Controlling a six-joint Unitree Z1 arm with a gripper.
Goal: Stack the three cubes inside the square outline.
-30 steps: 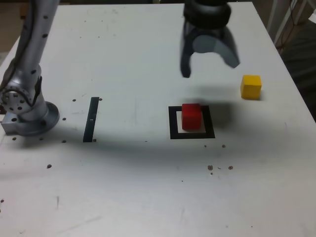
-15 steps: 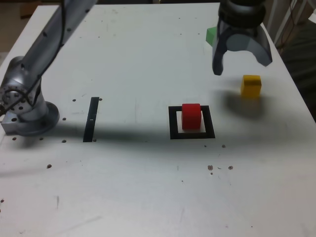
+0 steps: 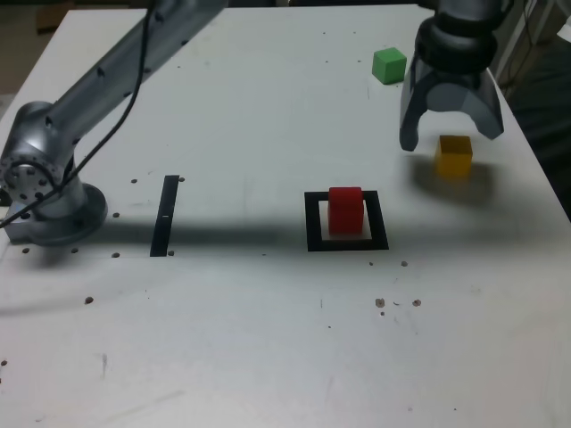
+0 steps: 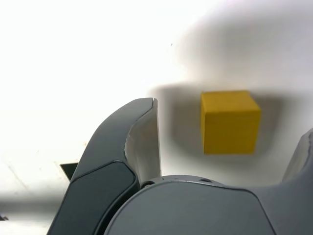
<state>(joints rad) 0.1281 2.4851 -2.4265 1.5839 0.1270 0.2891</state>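
At the exterior view's upper right the gripper (image 3: 451,134) hangs wide open and empty, above the yellow cube (image 3: 453,155), seemingly to grasp it.

hand (image 3: 451,134) spread wide above yellow cube (image 3: 453,155) | bare table (image 3: 268,339) all around it

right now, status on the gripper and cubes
Gripper open, above yellow cube, not touching. Red cube inside square outline. Green cube apart. Nothing in the way.
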